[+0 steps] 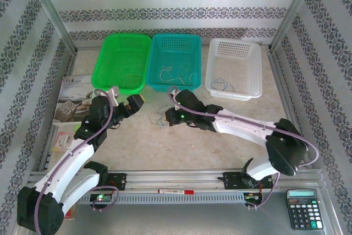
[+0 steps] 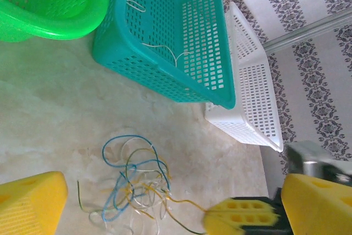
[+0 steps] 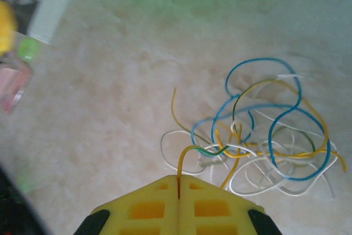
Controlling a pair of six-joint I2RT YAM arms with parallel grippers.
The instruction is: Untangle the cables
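Cables: the cables (image 3: 258,141) lie in one loose knot of blue, yellow and whitish loops on the table (image 1: 137,152). The knot is in front of the teal basket (image 1: 176,59) and between the two grippers.
Right gripper: the right gripper (image 3: 179,179) has its fingers pressed together, pinching one yellow wire (image 3: 180,163) at the edge of the knot. The wire arcs from the tips back into the tangle.
Left gripper: the left gripper (image 1: 136,103) has its jaws spread wide with nothing between them. It is near the knot, on its left.
Teal basket: a few whitish wires lie inside.
White basket: the white basket (image 1: 234,67) stands right of the teal one, with a thin bluish wire inside.
Green basket: the green basket (image 1: 124,59) stands against the teal one's left side.
Edges: a magazine (image 1: 74,97) lies at the left, a calculator (image 1: 302,208) at the near right and a red pen (image 1: 176,191) on the front rail.
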